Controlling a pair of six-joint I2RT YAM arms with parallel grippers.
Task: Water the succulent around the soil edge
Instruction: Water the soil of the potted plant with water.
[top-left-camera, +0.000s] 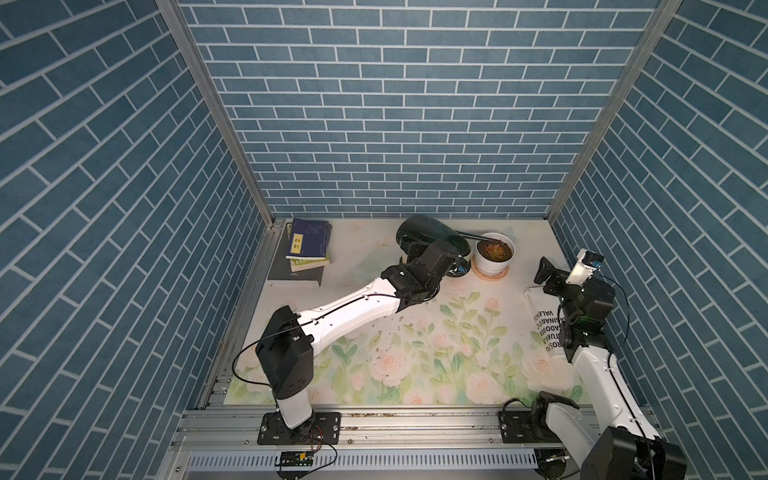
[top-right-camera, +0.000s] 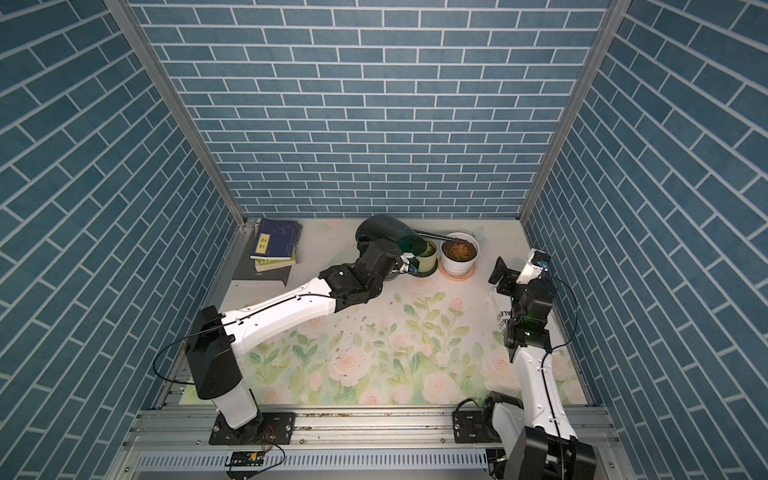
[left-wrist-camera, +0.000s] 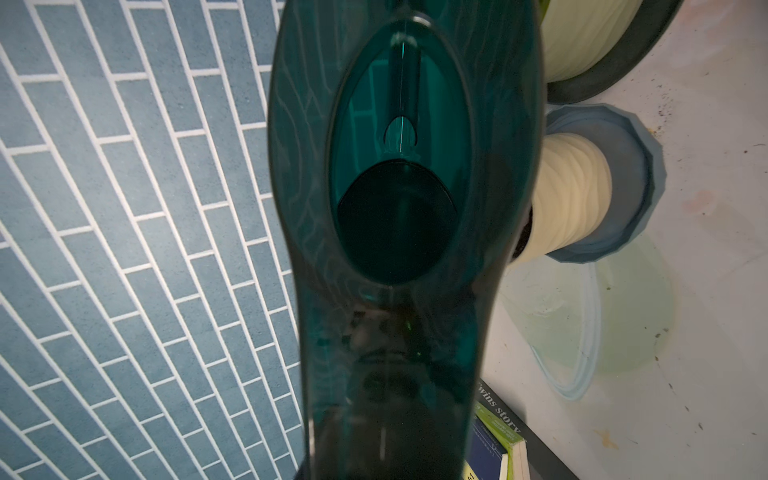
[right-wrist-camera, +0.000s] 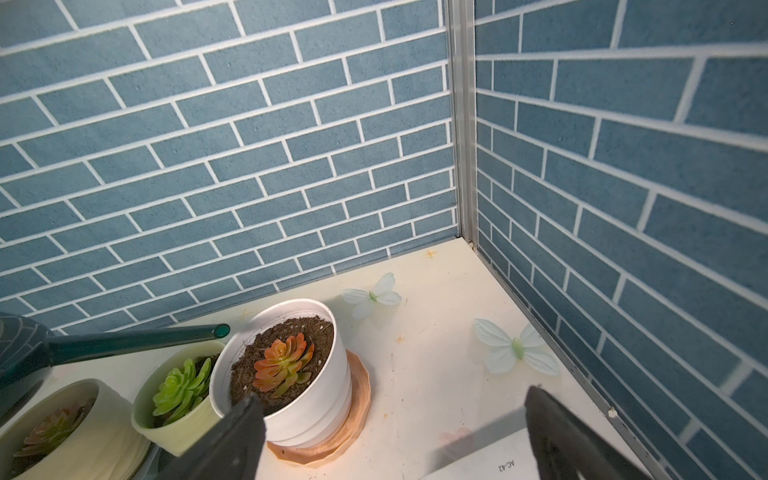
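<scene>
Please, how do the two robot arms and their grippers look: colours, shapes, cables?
The left arm and right arm both have smooth white link shells between blocky black joints, and thin black cable loops along them. Each stands on a black bolted plate. The right gripper has flat black fingers; the left gripper is mostly hidden.

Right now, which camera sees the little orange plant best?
The right wrist view: the orange succulent shows close up, leaves and soil clear, in its white pot. Both top views show it only as a tiny reddish spot. The left wrist view misses it, filled by the watering can.
</scene>
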